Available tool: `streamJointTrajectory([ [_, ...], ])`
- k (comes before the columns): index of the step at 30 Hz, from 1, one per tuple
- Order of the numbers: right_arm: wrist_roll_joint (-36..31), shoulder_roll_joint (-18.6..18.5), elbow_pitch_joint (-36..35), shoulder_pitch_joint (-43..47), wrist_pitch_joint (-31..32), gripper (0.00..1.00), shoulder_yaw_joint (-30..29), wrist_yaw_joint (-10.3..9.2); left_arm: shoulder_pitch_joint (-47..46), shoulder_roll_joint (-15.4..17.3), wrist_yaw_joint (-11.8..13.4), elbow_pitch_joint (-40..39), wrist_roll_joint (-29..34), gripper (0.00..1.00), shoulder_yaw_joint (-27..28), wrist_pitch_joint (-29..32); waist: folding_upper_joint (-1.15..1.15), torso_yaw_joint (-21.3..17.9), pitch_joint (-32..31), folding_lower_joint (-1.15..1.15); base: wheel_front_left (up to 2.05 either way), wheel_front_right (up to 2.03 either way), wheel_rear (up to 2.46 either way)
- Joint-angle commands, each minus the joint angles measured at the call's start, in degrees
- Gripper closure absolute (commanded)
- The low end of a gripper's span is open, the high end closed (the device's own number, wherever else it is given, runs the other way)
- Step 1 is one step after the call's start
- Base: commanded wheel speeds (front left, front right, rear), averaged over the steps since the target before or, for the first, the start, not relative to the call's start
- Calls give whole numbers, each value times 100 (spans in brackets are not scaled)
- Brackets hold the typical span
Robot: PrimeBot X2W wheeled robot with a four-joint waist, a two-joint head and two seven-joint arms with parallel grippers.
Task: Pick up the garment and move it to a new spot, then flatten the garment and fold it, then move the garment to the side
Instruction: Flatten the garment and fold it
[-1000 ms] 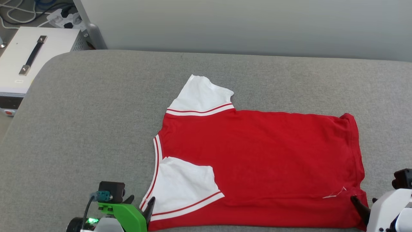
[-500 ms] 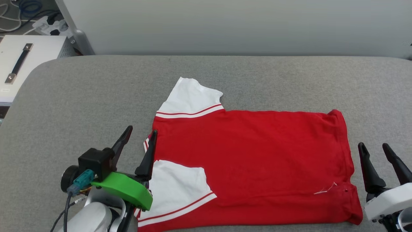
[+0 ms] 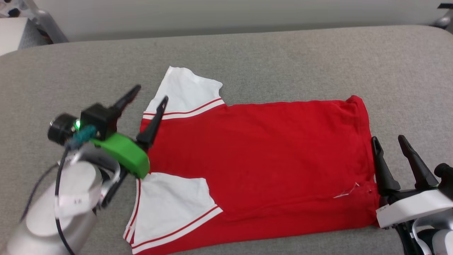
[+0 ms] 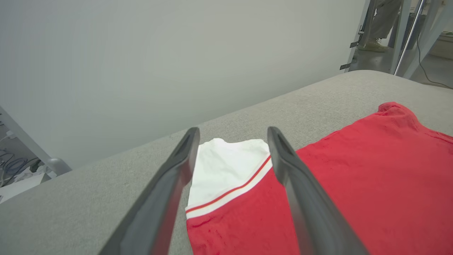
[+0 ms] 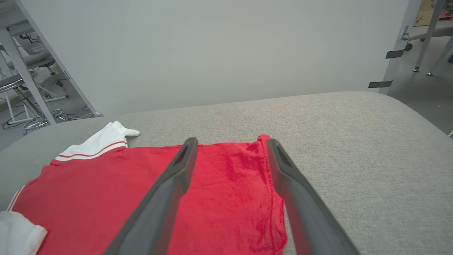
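The garment (image 3: 254, 163) is a red shirt with white striped sleeves, lying flat on the grey cushion, collar to the left and hem to the right; no lettering shows. Its near sleeve (image 3: 170, 209) is folded over the red body, and the far sleeve (image 3: 184, 92) sticks out. My left gripper (image 3: 150, 94) hovers open at the collar side, fingers aimed at the far sleeve (image 4: 226, 170). At the hem's near corner my right gripper (image 3: 387, 141) stands open over the hem (image 5: 269, 198). Neither holds anything.
The grey cushion (image 3: 283, 60) spreads wide around the shirt, with a pale wall (image 4: 177, 63) behind it. A white box (image 3: 14, 35) sits off the far left corner. A person's feet (image 4: 375, 42) and metal frame legs stand beyond the far right end.
Both grippers have risen from the shirt's near edge and moved forward along its two ends, open throughout. The camera has also tilted and shifted.
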Motion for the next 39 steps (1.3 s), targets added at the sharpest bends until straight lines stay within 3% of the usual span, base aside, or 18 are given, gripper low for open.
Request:
streamJointTrajectory([
  [1, -29, 26, -21, -123, -46, 0, 34, -5, -424, 82, -135, 127, 55, 0, -49, 237, 0, -368, 417, 0, 0, 0, 0],
  [7, -26, 77, -83, -394, -99, 0, 202, -5, -2052, 355, -481, 840, -108, 0, -443, 1558, 0, -701, 895, 0, 0, 0, 0],
  [15, 1, 125, -79, -716, -190, 0, 459, -5, -3466, 713, -511, 1709, -1364, 0, -1248, 3651, 0, -1017, 1378, 0, 0, 0, 0],
  [21, 24, 149, -30, -905, -284, 0, 589, -5, -4057, 802, -512, 2393, -2210, 0, -1262, 4706, 0, -1180, 1695, 0, 0, 0, 0],
  [29, 58, 179, 56, -1106, -388, 0, 768, -5, -4504, 741, -364, 3241, -2405, 0, -1130, 5130, 0, -1339, 2034, 0, 0, 0, 0],
  [38, 103, 194, 208, -1215, -482, 0, 834, -5, -4430, 522, -360, 3546, -2580, 1, -1182, 5366, 0, -1349, 2163, 0, 0, 0, 0],
  [39, 101, 192, 222, -1222, -486, 0, 830, -5, -4401, 502, -365, 3552, -2611, 52, -1197, 5430, 0, -1342, 2159, 0, 0, 0, 0],
])
